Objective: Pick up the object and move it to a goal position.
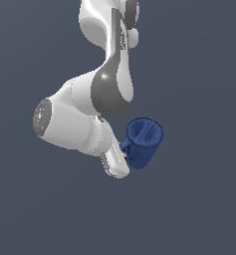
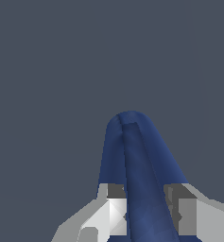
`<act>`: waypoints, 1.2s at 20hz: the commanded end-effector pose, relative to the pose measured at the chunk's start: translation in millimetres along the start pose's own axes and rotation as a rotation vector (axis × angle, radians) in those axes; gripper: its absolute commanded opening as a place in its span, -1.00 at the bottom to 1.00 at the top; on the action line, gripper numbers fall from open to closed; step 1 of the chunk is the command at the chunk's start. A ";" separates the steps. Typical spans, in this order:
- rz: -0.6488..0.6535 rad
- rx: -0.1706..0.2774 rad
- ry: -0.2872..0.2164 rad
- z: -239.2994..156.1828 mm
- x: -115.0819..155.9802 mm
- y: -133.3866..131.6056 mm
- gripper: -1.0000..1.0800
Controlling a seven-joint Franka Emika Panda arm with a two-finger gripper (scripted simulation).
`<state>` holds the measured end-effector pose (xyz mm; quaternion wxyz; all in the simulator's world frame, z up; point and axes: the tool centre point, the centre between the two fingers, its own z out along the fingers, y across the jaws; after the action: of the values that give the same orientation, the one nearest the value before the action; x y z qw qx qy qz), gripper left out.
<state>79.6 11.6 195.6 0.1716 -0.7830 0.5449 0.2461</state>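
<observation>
I read the arm (image 1: 84,114) as bent over a plain grey background, with no table surface distinguishable. The mug (image 1: 143,140) hangs off the arm's end, tilted with its opening up toward the exterior view's right, touching nothing else. In the wrist view the fingers (image 2: 114,208) are clamped on the mug handle, one on each side. I judge the pick-up complete and the transfer still outstanding (no goal marker is visible, so I cannot gauge the remaining travel).
</observation>
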 end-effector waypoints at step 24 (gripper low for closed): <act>0.000 -0.001 -0.001 -50.1 -168.5 -25.4 -1.00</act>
<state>66.1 114.7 321.0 0.1708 -0.7829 0.5447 0.2473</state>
